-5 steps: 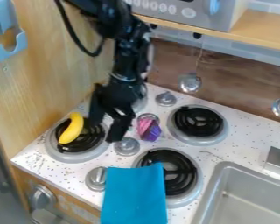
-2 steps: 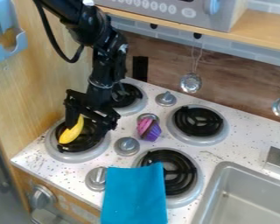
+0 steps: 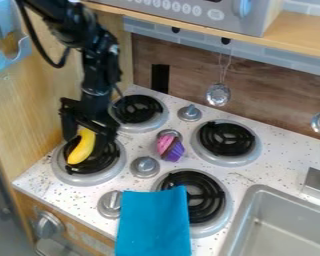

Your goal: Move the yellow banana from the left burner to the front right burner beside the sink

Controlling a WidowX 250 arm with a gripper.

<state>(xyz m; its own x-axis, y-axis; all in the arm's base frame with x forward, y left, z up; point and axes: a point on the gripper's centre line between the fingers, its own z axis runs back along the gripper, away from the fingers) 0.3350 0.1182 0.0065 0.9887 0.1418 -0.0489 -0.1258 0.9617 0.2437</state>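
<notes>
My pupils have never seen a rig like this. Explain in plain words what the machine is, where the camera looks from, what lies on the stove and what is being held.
The machine is a black robot arm, seen by a fixed camera looking down at a slant on a toy kitchen. Its jaws stand apart around the upper part of a yellow banana, which lies on a burner; whether they grip it, I cannot tell. Nearby are a pink-and-purple toy cupcake, a blue cloth and a sink.

The speckled stovetop (image 3: 276,155) carries three things — banana (image 3: 82,147), toy cupcake (image 3: 170,148), blue cloth (image 3: 153,222).
</notes>
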